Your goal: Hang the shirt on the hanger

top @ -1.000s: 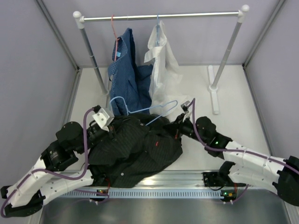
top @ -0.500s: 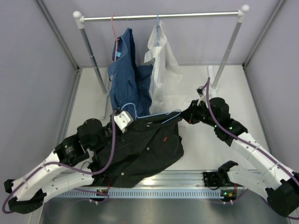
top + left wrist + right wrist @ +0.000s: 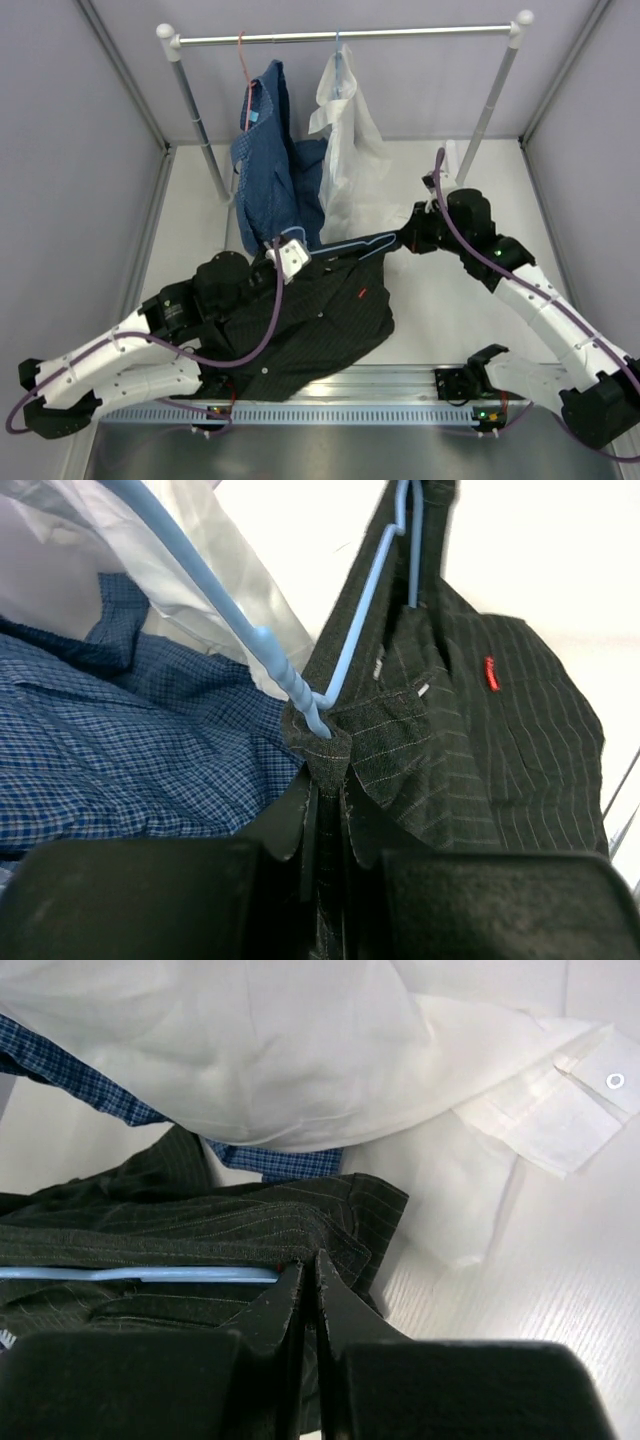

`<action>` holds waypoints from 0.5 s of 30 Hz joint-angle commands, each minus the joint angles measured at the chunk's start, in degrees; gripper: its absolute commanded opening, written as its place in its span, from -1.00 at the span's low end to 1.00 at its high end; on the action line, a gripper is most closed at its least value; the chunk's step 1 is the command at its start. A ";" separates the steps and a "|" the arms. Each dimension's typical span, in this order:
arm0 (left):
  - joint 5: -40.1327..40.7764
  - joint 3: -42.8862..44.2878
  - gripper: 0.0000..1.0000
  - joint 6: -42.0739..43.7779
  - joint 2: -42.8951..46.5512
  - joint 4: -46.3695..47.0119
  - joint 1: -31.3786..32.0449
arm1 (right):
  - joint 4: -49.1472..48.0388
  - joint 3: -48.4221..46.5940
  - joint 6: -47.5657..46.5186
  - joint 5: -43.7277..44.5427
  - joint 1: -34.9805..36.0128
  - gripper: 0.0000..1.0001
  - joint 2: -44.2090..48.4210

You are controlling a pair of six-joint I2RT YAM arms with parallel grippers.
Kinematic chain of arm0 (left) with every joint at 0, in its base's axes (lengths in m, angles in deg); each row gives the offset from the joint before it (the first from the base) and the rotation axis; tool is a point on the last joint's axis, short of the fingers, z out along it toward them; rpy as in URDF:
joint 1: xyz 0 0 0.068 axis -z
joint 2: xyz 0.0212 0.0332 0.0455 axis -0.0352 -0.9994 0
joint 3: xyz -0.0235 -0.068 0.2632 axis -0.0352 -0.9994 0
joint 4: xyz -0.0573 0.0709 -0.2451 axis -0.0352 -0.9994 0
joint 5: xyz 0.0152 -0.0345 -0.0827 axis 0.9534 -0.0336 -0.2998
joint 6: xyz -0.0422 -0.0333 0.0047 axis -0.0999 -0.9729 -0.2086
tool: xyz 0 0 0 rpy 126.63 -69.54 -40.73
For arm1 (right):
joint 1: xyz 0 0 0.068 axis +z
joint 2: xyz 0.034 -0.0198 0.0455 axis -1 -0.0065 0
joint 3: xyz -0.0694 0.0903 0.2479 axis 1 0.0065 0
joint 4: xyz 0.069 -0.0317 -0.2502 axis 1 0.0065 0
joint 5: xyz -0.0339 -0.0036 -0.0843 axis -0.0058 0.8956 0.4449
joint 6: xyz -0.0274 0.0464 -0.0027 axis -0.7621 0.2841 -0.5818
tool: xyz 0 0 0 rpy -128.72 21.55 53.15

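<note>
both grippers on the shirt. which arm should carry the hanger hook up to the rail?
Left, likely. The left gripper is shut on the shirt at its collar, right at the base of the hook of the hanger. The right gripper pinches the far shoulder end, away from the hook.

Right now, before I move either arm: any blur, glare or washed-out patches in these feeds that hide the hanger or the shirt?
Top external: even light, sharp; the shirt reads as a dark mass. Left wrist: the hanger blurs toward the top-left corner, and the table is blown out white. Right wrist: the white shirt and table wash together; the right gripper is a dark, soft silhouette.
</note>
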 commanded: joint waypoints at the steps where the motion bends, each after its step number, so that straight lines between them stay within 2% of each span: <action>1: 6.36 6.22 -1.00 -3.33 -5.60 -2.88 0.34 | -0.91 -2.13 -0.60 -1.91 -0.93 -1.00 3.84; 2: 8.03 7.72 -1.00 -5.96 -6.92 -2.88 0.34 | -2.14 -0.29 0.19 -6.72 -0.49 -1.00 5.07; 4: 9.63 11.92 -1.00 -7.56 -11.05 -4.11 0.34 | -6.44 1.21 2.83 -10.10 0.83 -1.00 7.89; 6: 6.06 13.88 -1.00 -7.83 -13.16 -4.98 0.34 | -9.17 1.93 3.89 -13.01 2.06 -1.00 8.94; 7: 0.46 14.49 -1.00 -7.65 -14.57 -5.07 0.34 | -8.40 1.40 3.28 -9.62 2.33 -1.00 9.12; 10: -6.96 14.24 -1.00 -6.60 -16.07 -4.90 0.42 | -4.18 -1.67 -0.05 -2.76 2.59 -1.00 7.46; 13: -8.38 13.18 -1.00 -5.81 -16.25 -4.99 0.42 | -1.63 -4.13 -2.34 1.82 2.59 -1.00 5.35; 15: -9.70 12.22 -1.00 -5.11 -15.37 -4.99 0.42 | -0.14 -5.81 -3.92 8.23 2.59 -1.00 3.51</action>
